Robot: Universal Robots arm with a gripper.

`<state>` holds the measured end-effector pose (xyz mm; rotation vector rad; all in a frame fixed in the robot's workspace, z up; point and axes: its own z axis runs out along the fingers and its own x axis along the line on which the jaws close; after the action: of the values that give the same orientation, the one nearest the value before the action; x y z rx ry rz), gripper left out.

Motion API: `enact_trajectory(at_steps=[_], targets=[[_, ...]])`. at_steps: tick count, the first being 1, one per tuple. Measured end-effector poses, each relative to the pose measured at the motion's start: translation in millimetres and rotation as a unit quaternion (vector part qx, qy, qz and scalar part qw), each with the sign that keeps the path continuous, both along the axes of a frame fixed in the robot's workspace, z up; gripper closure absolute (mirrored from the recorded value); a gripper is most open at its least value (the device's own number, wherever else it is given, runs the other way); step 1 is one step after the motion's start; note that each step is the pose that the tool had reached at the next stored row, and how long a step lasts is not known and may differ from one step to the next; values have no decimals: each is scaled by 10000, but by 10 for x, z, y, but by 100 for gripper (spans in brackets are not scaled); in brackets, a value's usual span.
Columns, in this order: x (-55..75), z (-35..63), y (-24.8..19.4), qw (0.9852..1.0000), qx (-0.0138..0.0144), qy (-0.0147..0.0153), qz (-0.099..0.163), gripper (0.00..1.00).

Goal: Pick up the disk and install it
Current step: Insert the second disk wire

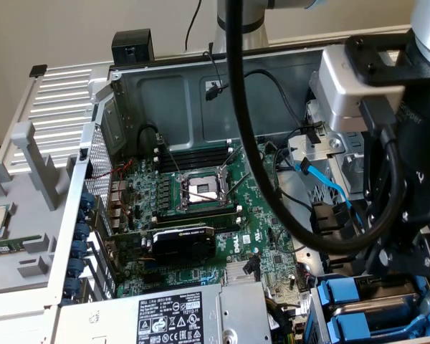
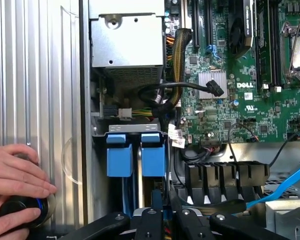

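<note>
At the exterior view's left lies a ribbed grey metal panel [image 1: 61, 93], with angular grey plastic brackets [image 1: 29, 186] just nearer. The open computer case [image 1: 193, 86] is a box of dull sheet steel. Flat in it sits a green circuit board [image 1: 265, 244] carrying a square metal processor socket [image 1: 201, 190] and a black matte fan card [image 1: 183, 244]. At the near edge stands a silver power supply [image 1: 172, 315] with a white printed label. A thick glossy black cable [image 1: 247, 143] loops across the case, and a flat blue ribbon cable [image 1: 330, 186] runs past it.

At the exterior view's right the arm [image 1: 416, 143], silver and black, reaches down over the drive bay [image 2: 97, 131]. In the wrist view two carriers with bright blue plastic handles stand side by side in that bay. The disk [image 2: 152, 155] is the one straight ahead of the gripper [image 2: 160, 210], and the other carrier [image 2: 116, 155] is just beside it. Whether the pincer is apart or clamped on anything I cannot tell.

A person's hand [image 2: 15, 175] rests on a round black knob [image 2: 20, 212] on the ribbed panel
</note>
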<state>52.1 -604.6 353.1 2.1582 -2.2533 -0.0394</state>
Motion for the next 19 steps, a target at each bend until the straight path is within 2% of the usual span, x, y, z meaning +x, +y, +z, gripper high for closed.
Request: enact_trajectory(at_steps=[6, 19], targets=[[0, -24, -6, 10000, 8, 0, 1, 84], [4, -57, -7, 10000, 7, 0, 3, 84]])
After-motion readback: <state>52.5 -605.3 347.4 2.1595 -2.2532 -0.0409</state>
